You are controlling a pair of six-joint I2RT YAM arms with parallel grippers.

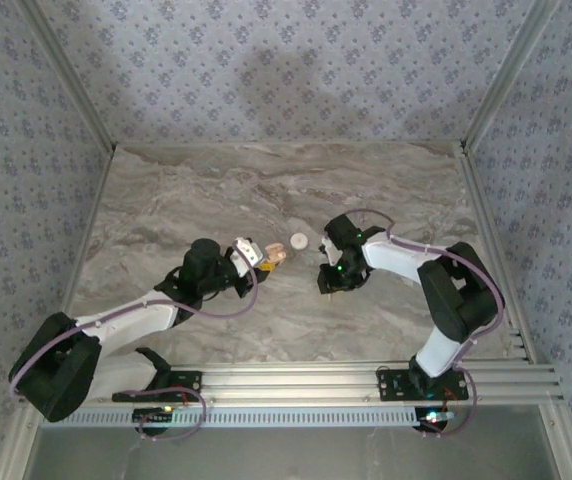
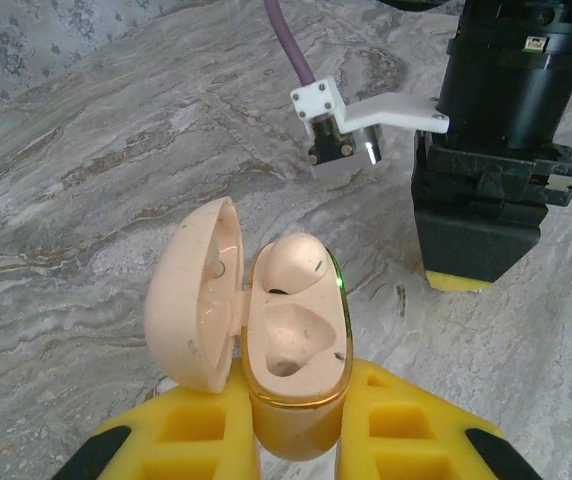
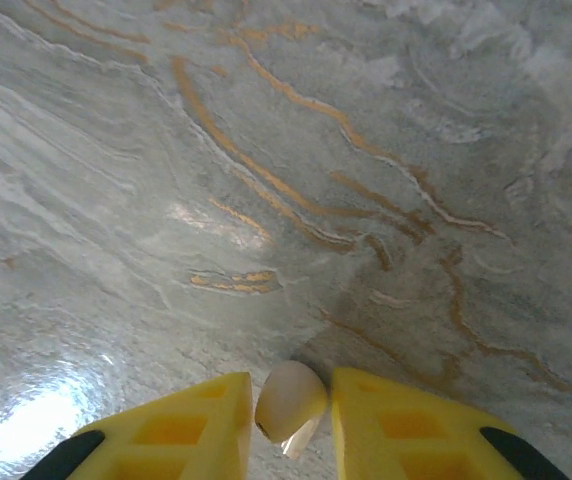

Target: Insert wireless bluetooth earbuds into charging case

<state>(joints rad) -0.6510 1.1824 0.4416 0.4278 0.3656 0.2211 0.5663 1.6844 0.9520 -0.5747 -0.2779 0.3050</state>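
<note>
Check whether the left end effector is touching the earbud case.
Touching. The left wrist view shows the case wedged between the left end effector's two yellow fingers.

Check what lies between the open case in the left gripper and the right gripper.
A small round white item: the top view shows it on the table between the charging case and the right gripper, which has its open fingers around an earbud.

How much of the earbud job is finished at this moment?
Done: the case is open in the left gripper, and one earbud seems seated. Under way: the right gripper has its open fingers around the second earbud, not yet at the case. Left: fill the empty slot.
</note>
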